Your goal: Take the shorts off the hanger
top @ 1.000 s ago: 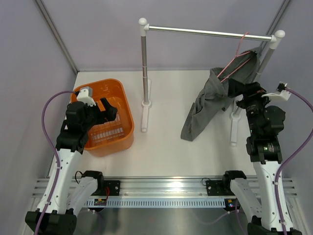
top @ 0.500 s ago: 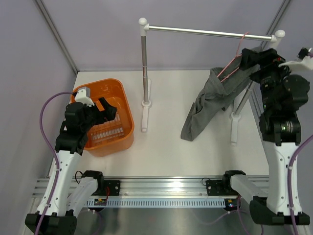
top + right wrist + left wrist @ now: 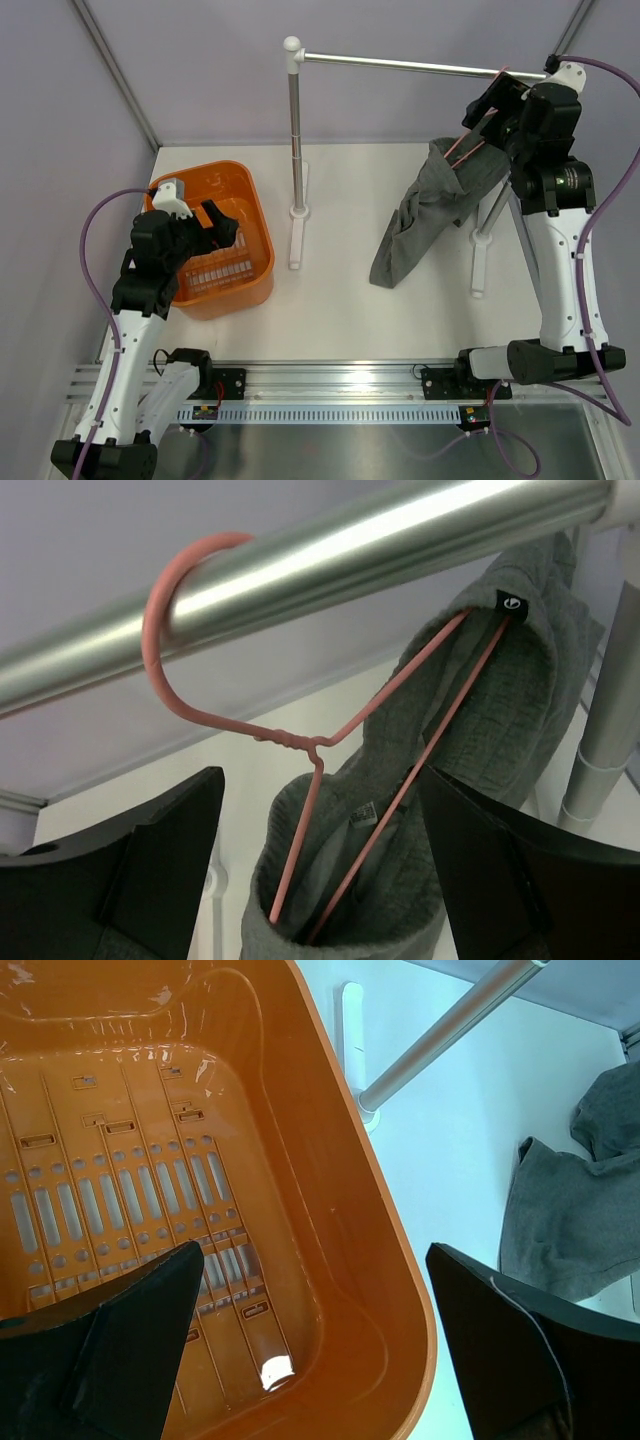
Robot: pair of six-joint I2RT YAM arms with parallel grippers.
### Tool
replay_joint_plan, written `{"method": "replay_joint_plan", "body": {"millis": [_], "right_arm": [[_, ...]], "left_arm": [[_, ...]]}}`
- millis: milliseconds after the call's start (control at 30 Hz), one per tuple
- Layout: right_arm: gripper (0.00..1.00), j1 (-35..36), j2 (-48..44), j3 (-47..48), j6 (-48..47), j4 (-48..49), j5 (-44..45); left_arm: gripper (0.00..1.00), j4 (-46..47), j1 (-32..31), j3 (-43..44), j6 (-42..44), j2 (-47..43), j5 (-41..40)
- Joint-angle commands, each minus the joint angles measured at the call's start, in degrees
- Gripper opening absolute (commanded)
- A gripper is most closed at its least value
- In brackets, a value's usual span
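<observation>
Shorts: the dark grey shorts [image 3: 430, 215] hung on the hanger at the right end of the rail, waist uppermost and legs drooping down and to the left, with the lowest fold down at the table [image 3: 340, 290].
Hanger: the pink wire hanger [image 3: 300, 742] had its hook looped over the silver rail [image 3: 350, 550]. Its two thin arms ran down inside the waist opening of the shorts [image 3: 500, 720], one arm reaching up to a small black tag [image 3: 510, 602] on the cloth.
Right claw: the right claw [image 3: 490, 105] was raised beside the rail's right end, just under the hook. In the wrist view its fingers [image 3: 150, 860] stood apart, one on each side of the hanger's neck and the waist of the shorts, clamped on nothing.
Left claw: the left claw [image 3: 218, 222] hovered over the orange basket [image 3: 258, 235], well away from the shorts. Its fingers [image 3: 150, 1320] were spread wide above the slotted basket floor and held nothing.
Basket: it sat at the table's left side, with nothing visible inside it in the wrist view.
Rail stand: the left post [image 3: 294, 130] rose from the table between the basket and the shorts.
</observation>
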Motion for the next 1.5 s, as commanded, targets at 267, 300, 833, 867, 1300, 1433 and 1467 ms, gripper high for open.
{"method": "replay_joint_plan", "body": {"millis": [267,300,833,867,1300,1433,1467], "right_arm": [[0.75,5.5,5.2,5.4,-4.6,-2.1,14.4],[0.74,5.7,5.5,5.5,-4.7,-2.0,14.8],[0.37,8.9,8.4,3.7,-11.8,5.3,27.5],[0.35,8.9,8.7,3.7,-12.1,5.4,27.6],[0.25,9.1,10.9,4.3,-18.0,8.3,30.6],[0.34,9.0,11.7,3.8,-21.0,10.7,31.7],[0.34,9.1,11.9,3.7,-21.3,10.9,32.3]], "left_arm": [[0.99,0.5,0.1,2.4,1.3,-1.0,1.3],[0.99,0.5,0.1,2.4,1.3,-1.0,1.4],[0.99,0.6,0.1,2.1,1.3,-1.0,1.9],[0.99,0.7,0.1,2.1,1.3,-1.0,2.0],[0.99,0.5,0.1,1.4,0.5,-1.3,0.0],[0.99,0.4,0.1,1.4,0.6,-0.9,0.2],[0.99,0.3,0.1,1.4,0.6,-1.0,0.2]]}}
